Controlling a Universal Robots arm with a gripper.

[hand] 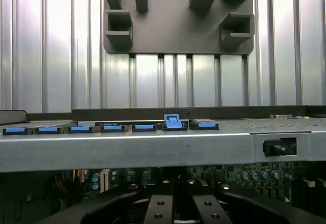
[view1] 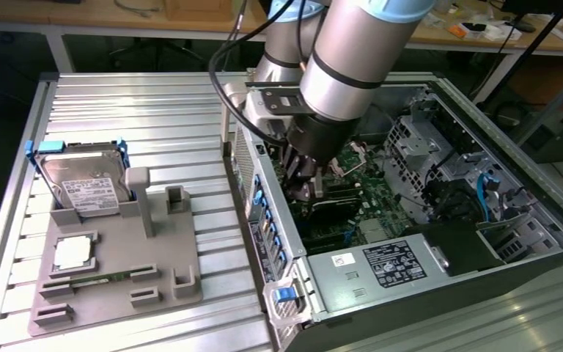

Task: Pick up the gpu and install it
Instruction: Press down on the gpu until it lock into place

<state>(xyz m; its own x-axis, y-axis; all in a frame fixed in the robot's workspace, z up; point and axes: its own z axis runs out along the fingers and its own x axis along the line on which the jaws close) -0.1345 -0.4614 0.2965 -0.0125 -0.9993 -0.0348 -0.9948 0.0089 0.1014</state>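
A ribbed metal table point(view1: 144, 110) is seen in the exterior view, with a grey holder tray point(view1: 115, 279) resting on it toward the exterior view's left. A silver hard drive point(view1: 86, 180) in a blue-cornered frame is stood upright in the tray's far corner, a square processor chip point(view1: 73, 253) is laid flat nearer the front, and a slim green memory stick point(view1: 96, 279) is lodged in a slot below it.

Toward the exterior view's right, an open computer case point(view1: 409, 220) is laid on its side, its green motherboard point(view1: 369, 209) exposed. A power supply point(view1: 380, 268) with a white label is seated at the near end, and a metal drive cage point(view1: 438, 147) is placed at the far right.

The robot arm point(view1: 345, 59) is reached down into the case, and the gripper point(view1: 306, 192) is held low over the motherboard, just inside the case's rear wall. Its fingers point(hand: 159, 210) are pressed together. Just beside the fingertips a flat dark card, apparently the gpu point(view1: 333, 202), is seen upon the board; whether it is pinched between the fingers cannot be told.

In the wrist view, a row of blue slot clips point(hand: 173, 123) along the case's edge is seen above the fingers, with the tray beyond.
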